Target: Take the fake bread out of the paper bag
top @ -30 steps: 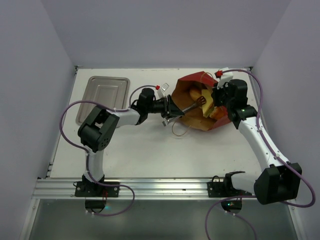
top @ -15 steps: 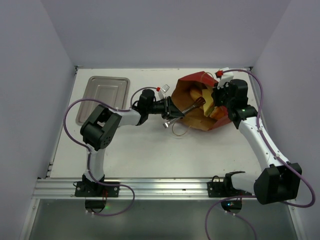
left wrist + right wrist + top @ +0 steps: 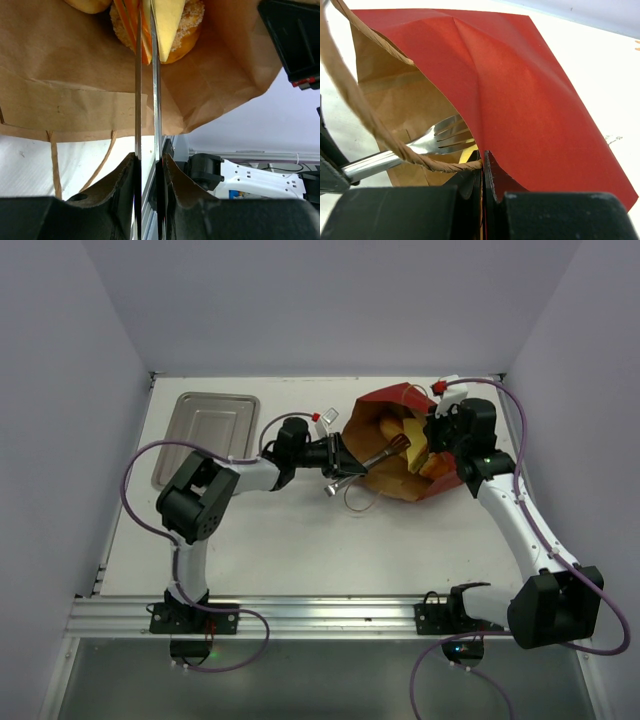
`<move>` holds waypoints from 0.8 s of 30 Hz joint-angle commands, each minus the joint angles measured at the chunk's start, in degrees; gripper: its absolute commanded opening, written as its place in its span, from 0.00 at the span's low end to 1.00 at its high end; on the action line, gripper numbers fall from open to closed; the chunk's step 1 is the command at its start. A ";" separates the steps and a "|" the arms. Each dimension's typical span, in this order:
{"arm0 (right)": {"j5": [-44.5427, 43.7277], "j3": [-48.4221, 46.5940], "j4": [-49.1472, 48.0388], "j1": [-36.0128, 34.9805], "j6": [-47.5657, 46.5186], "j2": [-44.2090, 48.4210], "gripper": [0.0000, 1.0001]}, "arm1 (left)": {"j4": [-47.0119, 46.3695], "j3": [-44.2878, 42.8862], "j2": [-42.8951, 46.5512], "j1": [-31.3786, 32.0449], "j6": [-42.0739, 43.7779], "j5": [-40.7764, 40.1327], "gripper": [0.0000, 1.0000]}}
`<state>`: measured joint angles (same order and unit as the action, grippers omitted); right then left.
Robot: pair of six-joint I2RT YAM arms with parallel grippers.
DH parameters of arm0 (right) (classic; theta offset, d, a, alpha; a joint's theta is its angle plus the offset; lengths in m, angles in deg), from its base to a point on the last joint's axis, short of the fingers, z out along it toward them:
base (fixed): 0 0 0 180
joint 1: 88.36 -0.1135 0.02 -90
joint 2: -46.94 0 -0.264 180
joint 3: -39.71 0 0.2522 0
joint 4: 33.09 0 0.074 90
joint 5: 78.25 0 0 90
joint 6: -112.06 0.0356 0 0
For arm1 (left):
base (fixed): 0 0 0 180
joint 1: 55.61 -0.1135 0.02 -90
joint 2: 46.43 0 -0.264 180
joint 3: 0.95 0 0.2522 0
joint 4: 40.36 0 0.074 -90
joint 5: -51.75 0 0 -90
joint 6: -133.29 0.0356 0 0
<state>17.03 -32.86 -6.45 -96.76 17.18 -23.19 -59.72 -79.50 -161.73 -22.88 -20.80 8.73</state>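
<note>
The paper bag [image 3: 398, 402], red outside and brown inside, lies on its side with its mouth facing left. Fake bread [image 3: 392, 430] shows inside it: a sugared round piece [image 3: 192, 27], a yellow slice [image 3: 167, 20] and an orange piece [image 3: 145, 47]. My left gripper [image 3: 338, 462] is shut on metal tongs [image 3: 380, 454], whose two thin blades [image 3: 156, 75] reach into the bag to the bread. I cannot tell whether they pinch it. My right gripper [image 3: 432, 445] is shut on the bag's red edge [image 3: 535, 100], beside the string handle [image 3: 360, 110]. The tongs' toothed tip [image 3: 445, 139] shows inside the bag.
A shallow steel tray [image 3: 205, 435] lies at the back left of the white table. The bag's other string handle [image 3: 358, 500] trails on the table in front of the bag. The walls stand close on three sides.
Almost nothing has changed. The left arm has shifted slightly, and the tongs' tip stays inside the bag mouth. The right gripper has not moved.
</note>
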 commanded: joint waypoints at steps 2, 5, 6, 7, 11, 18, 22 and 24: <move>-0.53 -1.66 0.92 0.67 1.02 0.69 0.00 | -0.63 1.51 6.67 -0.47 3.27 0.48 0.00; -0.44 -1.66 1.00 0.76 1.02 0.78 0.00 | -0.71 3.18 8.34 -0.83 3.62 -0.05 0.00; -0.53 -1.66 1.00 0.84 1.02 0.78 0.00 | -0.37 3.44 9.30 -0.91 3.80 -0.13 0.00; -0.45 -1.66 0.92 0.85 1.02 0.87 0.00 | -0.19 3.80 9.75 -1.00 3.98 -0.31 0.00; -0.44 -1.66 0.92 1.02 1.11 0.96 0.00 | 2.09 5.29 12.03 -1.44 5.99 -1.01 0.00; -0.36 -1.66 0.91 1.20 1.19 1.13 0.00 | 8.42 7.57 16.07 -1.70 10.13 -2.86 0.00; -0.44 -1.66 0.91 1.28 1.19 1.22 0.00 | 9.22 8.98 17.74 -1.88 11.01 -3.12 0.00; -0.36 -1.58 0.83 1.20 1.19 1.31 0.00 | 9.83 9.33 18.80 -1.88 11.27 -3.04 0.00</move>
<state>17.31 -32.86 -6.47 -96.17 17.57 -23.14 -49.36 -70.50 -146.78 -24.15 -12.19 4.95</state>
